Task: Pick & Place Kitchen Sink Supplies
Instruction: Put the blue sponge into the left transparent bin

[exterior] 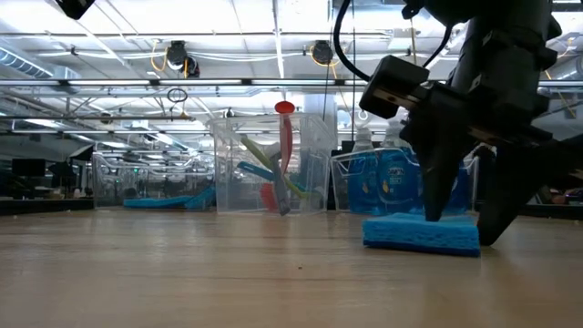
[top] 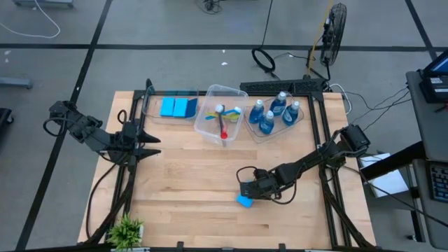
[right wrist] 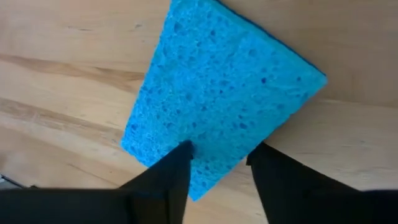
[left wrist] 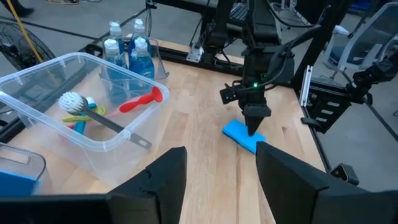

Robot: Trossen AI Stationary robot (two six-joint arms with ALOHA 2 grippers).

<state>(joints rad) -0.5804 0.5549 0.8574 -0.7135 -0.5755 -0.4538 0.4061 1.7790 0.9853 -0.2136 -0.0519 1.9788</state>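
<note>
A flat blue sponge (top: 243,201) (right wrist: 224,93) lies on the wooden table near its front right. My right gripper (top: 247,194) (right wrist: 217,168) comes down on it, closing about one corner. Two more blue sponges (top: 178,107) lie in the far left clear tub. Brushes (top: 222,120) lie in the middle tub, the red one (exterior: 285,146) leaning up. Bottles of blue liquid (top: 275,112) stand in the right tub. My left gripper (left wrist: 214,177) hangs open over the table's left side (top: 150,143), with nothing between its fingers. My right gripper has the sponge's near corner (right wrist: 214,165) between its two fingers, one fingertip over the sponge's top and the other at its edge. The fingers slant down from the table's right side. The sponge lies flat on the table (exterior: 421,234).
Three clear tubs stand in a row along the far edge (top: 210,94). A small green plant (top: 126,229) sits at the near left corner. Black frame rails (top: 329,175) run along the table's left and right sides. Bare wood (top: 189,182) spreads across the middle.
</note>
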